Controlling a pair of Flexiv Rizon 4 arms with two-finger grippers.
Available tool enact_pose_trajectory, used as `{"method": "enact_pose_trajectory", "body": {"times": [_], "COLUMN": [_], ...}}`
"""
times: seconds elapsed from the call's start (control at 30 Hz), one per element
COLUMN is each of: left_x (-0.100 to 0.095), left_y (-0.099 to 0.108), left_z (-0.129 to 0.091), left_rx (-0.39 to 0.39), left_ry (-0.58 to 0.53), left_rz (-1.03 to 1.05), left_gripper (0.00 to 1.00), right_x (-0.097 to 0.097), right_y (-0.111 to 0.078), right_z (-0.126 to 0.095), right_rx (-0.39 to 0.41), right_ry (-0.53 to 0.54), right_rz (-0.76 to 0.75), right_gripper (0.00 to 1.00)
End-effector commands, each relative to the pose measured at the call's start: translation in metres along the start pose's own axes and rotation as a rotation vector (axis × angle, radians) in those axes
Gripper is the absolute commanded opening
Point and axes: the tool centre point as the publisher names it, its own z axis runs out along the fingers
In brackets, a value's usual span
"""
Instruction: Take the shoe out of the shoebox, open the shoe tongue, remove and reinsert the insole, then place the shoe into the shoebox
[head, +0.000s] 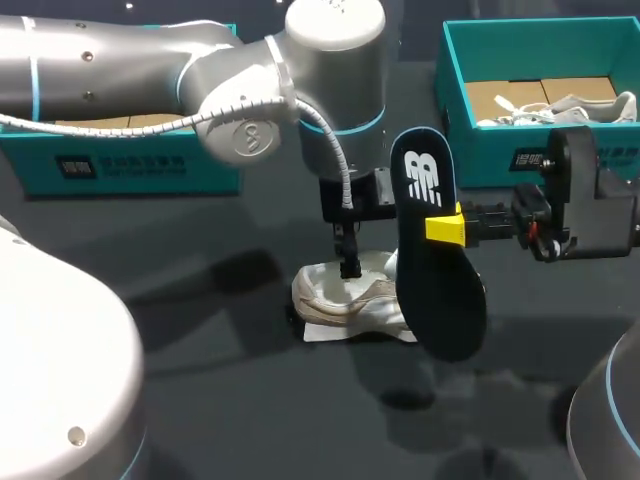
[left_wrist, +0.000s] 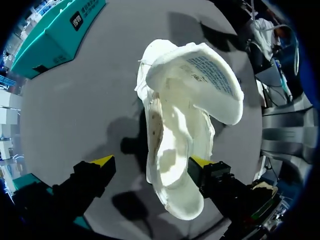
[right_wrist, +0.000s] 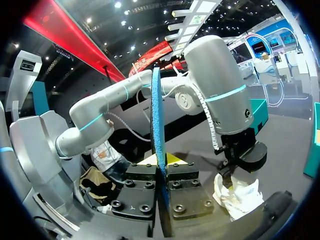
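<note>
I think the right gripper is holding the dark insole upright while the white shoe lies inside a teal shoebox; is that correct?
Not quite. The head view shows the white shoe lying on the dark table, outside both the left shoebox and the right shoebox. The rest stands: the right gripper is holding the dark insole upright.

Straight down onto the shoe (head: 350, 300) was blocked, since the left gripper (left_wrist: 150, 162) hung right over it, fingers spread wide on both sides. The insole (head: 440, 270), pinched upright in the right gripper (head: 445, 228), walled off the shoe's right side. The left shoebox (head: 120, 165) and right shoebox (head: 500, 160) closed off the back. The only real room was bare table (head: 250, 420) in front of the shoe and to its left.
</note>
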Motion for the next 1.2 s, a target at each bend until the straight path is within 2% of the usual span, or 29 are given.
{"method": "enact_pose_trajectory", "body": {"times": [0.03, 0.3, 0.4, 0.53, 0.73, 0.77, 0.8, 0.83, 1.2], "left_x": [-0.007, -0.010, -0.008, -0.006, -0.005, -0.005, -0.005, -0.004, 0.005], "left_y": [-0.011, -0.017, -0.019, -0.021, -0.023, -0.024, -0.024, -0.024, -0.024], "left_z": [0.015, 0.034, 0.039, 0.044, 0.049, 0.049, 0.050, 0.050, 0.039], "left_rx": [-0.001, -0.004, -0.006, -0.011, -0.018, -0.019, -0.020, -0.022, -0.022], "left_ry": [-0.011, -0.018, -0.009, -0.005, 0.006, 0.007, 0.008, 0.008, 0.072], "left_rz": [-0.010, -0.007, -0.001, 0.004, 0.010, 0.012, 0.013, 0.016, 0.105], "left_gripper": [0.91, 0.73, 0.58, 0.58, 0.47, 0.38, 0.25, 0.00, 0.00], "right_x": [0.002, 0.002, 0.002, 0.002, 0.002, 0.002, 0.002, 0.002, 0.002], "right_y": [-0.001, -0.001, -0.001, -0.001, -0.001, -0.001, -0.001, -0.001, -0.001], "right_z": [0.001, 0.001, 0.001, 0.001, 0.001, 0.001, 0.001, 0.001, 0.001], "right_rx": [-0.001, -0.001, -0.001, -0.001, -0.001, -0.001, -0.001, -0.001, -0.001], "right_ry": [-0.005, -0.005, -0.005, -0.005, -0.005, -0.005, -0.005, -0.005, -0.005], "right_rz": [0.001, 0.001, 0.001, 0.001, 0.001, 0.001, 0.001, 0.001, 0.001], "right_gripper": [0.00, 0.00, 0.00, 0.00, 0.00, 0.00, 0.00, 0.00, 0.00]}}
